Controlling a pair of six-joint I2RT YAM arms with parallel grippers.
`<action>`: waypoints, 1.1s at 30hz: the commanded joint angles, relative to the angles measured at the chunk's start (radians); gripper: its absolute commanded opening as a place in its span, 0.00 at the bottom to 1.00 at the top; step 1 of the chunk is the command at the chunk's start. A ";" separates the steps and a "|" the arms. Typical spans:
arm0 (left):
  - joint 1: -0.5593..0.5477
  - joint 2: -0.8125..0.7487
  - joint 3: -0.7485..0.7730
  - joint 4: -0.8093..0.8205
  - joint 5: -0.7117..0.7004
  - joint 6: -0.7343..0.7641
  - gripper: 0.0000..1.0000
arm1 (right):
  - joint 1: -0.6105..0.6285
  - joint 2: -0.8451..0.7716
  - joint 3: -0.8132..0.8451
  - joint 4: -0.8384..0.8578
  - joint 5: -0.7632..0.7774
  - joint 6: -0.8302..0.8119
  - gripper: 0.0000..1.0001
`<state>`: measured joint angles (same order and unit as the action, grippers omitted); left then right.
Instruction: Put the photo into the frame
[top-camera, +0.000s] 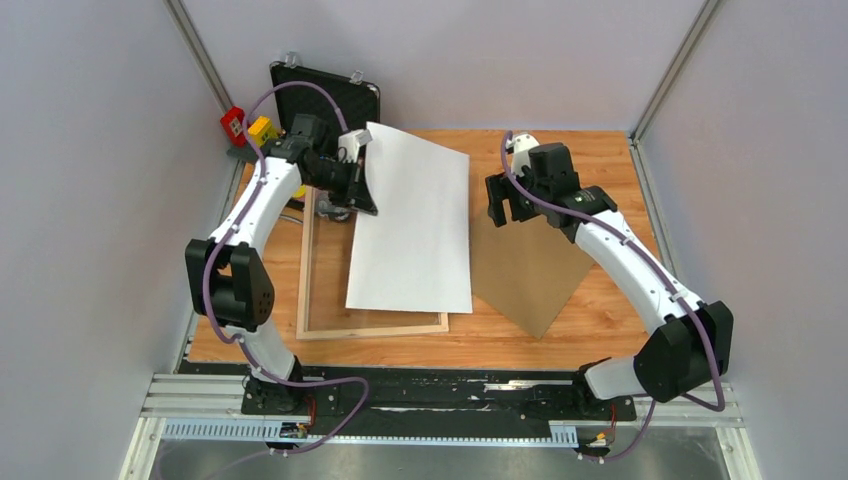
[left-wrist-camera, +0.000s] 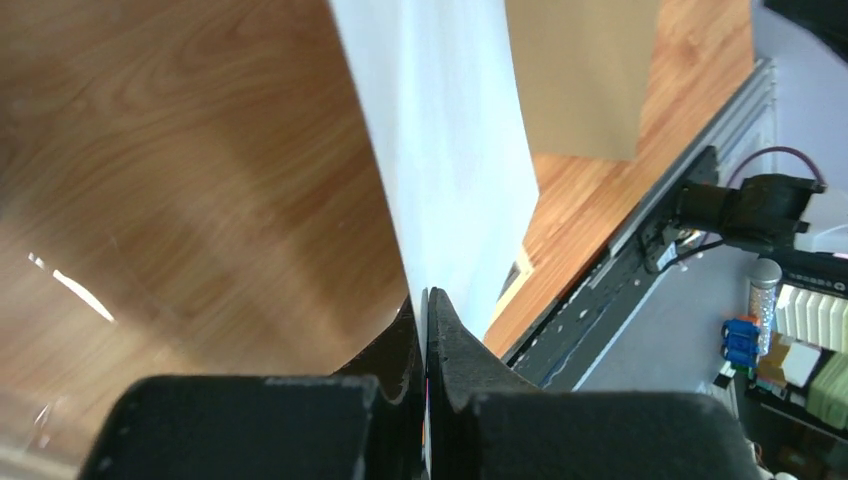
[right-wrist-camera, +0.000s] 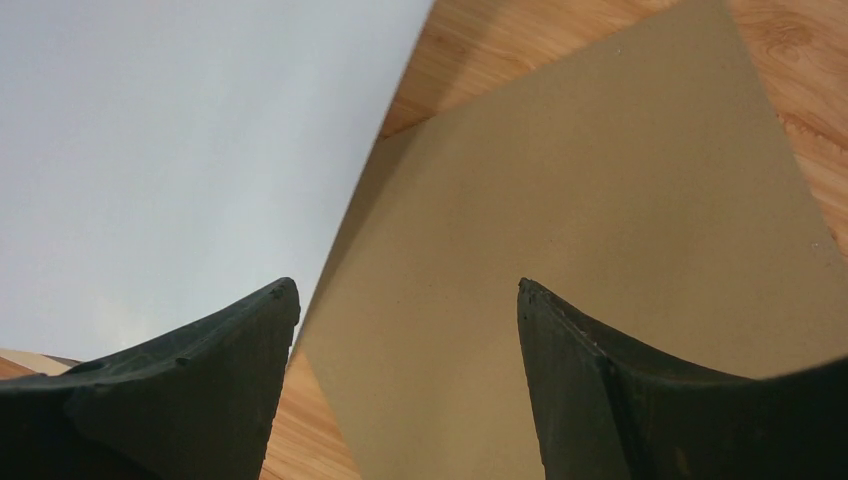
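Pinching photo's left edge w/ left end effector (top-camera: 362, 192), long axis near-to-far. Overhanging frame (top-camera: 372, 327) rightward, needing leftward shift. Holding right end effector (top-camera: 508, 212) spread.

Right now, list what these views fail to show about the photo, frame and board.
- The photo, print side: every view shows only its white back.
- The frame, right rail: in the top view the photo covers it.
- The board, left edge: in the top and right wrist views it lies under the photo.
- Whether the photo's near edge touches the frame: the top view looks straight down, so I cannot tell.
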<state>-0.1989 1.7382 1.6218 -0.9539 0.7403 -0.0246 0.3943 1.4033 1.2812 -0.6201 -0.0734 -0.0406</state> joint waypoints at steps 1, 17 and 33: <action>0.065 -0.022 0.008 -0.127 -0.044 0.132 0.00 | -0.009 -0.040 -0.009 0.061 -0.014 -0.018 0.78; 0.211 0.024 -0.022 -0.219 -0.238 0.262 0.00 | -0.015 -0.056 -0.025 0.066 -0.032 -0.019 0.78; 0.248 0.014 -0.125 -0.070 -0.213 0.129 0.00 | -0.033 -0.079 -0.052 0.072 -0.049 -0.018 0.78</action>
<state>0.0364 1.7603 1.5002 -1.0779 0.4900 0.1429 0.3676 1.3613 1.2343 -0.5991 -0.1066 -0.0544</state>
